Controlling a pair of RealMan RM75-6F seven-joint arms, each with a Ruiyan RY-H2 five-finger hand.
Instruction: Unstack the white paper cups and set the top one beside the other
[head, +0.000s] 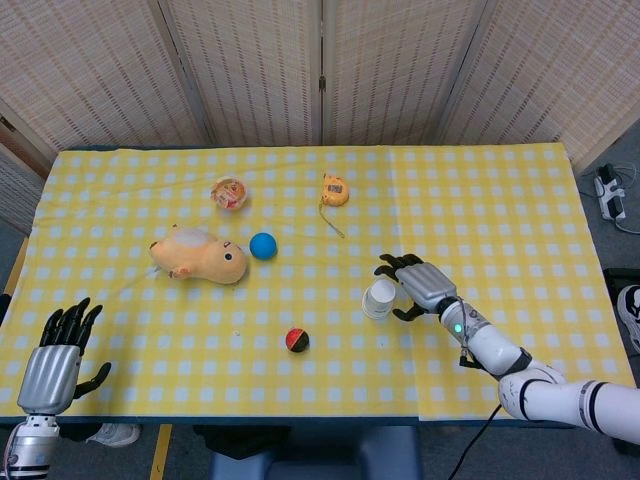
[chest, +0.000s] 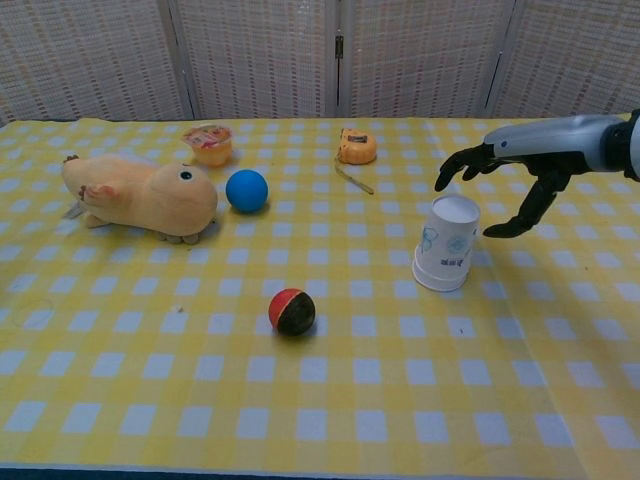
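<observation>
The stacked white paper cups stand upside down right of the table's middle, with a blue print on the side. My right hand hovers just right of the stack with fingers spread around it, apart from the cups and holding nothing. My left hand stays at the table's front left corner, fingers apart and empty; the chest view does not show it.
A red and black ball lies front left of the cups. Further left sit a blue ball and an orange plush animal. A snack cup and a small orange toy sit at the back.
</observation>
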